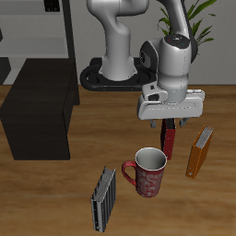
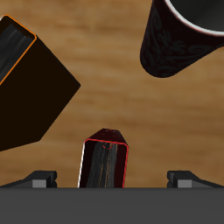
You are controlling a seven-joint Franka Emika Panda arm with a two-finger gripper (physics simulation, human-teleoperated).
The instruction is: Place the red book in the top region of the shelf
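The red book [image 1: 171, 140] stands upright on the wooden table, a thin dark-red hardcover. My gripper [image 1: 171, 123] hangs right above its top edge. In the wrist view the red book [image 2: 105, 163] sits between the two fingertips [image 2: 39, 180], which stand wide apart and do not touch it, so the gripper [image 2: 112, 180] is open and empty. The shelf [image 1: 37, 112] is a low black box-like unit with a flat top, away to the side of the book and a little farther back.
A red patterned mug [image 1: 147, 171] stands close in front of the red book and shows in the wrist view [image 2: 179, 35]. An orange-yellow book [image 1: 199, 152] stands beside it. A grey striped book [image 1: 104, 198] is near the front edge. A tall rack [image 1: 46, 28] stands at the back.
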